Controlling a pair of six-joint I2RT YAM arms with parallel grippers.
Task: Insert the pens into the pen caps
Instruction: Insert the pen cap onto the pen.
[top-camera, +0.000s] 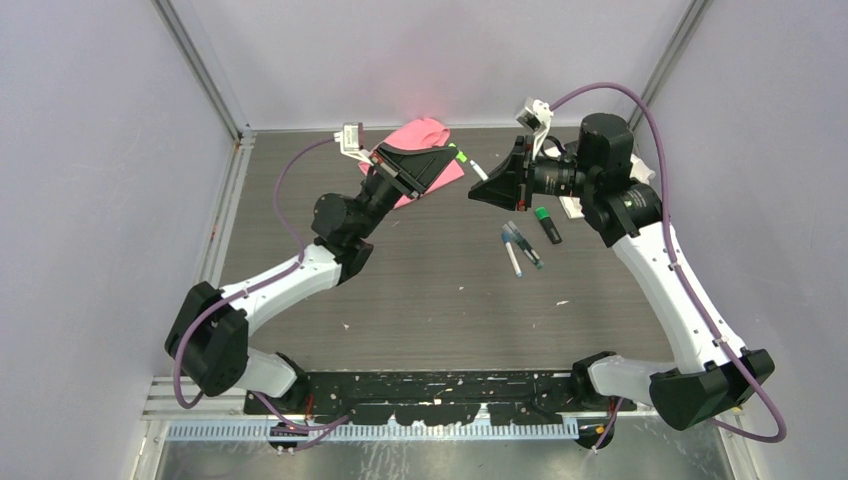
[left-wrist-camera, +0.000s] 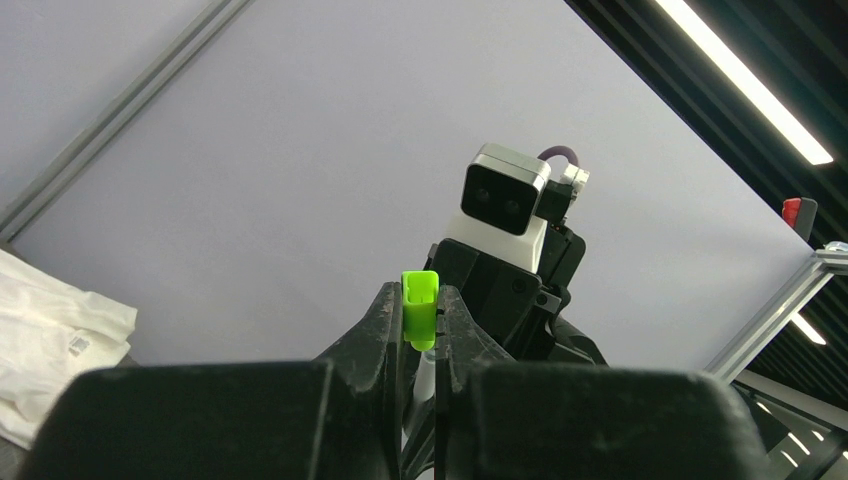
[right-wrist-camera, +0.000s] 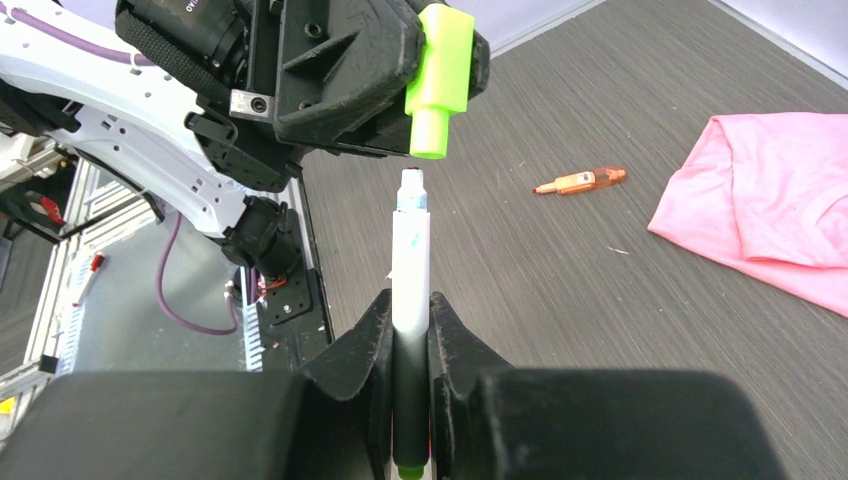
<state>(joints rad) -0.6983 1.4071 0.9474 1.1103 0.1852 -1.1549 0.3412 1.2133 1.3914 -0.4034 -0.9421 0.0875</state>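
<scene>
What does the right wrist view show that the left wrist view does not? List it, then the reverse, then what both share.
Only the right wrist view: the orange pen and pink cloth lying on the table, and the white pen along its length in the right gripper, its tip just short of the green cap.
Only the left wrist view: a white cloth at the left, and the right arm's camera.
Both: the green cap clamped in the left gripper.
</scene>
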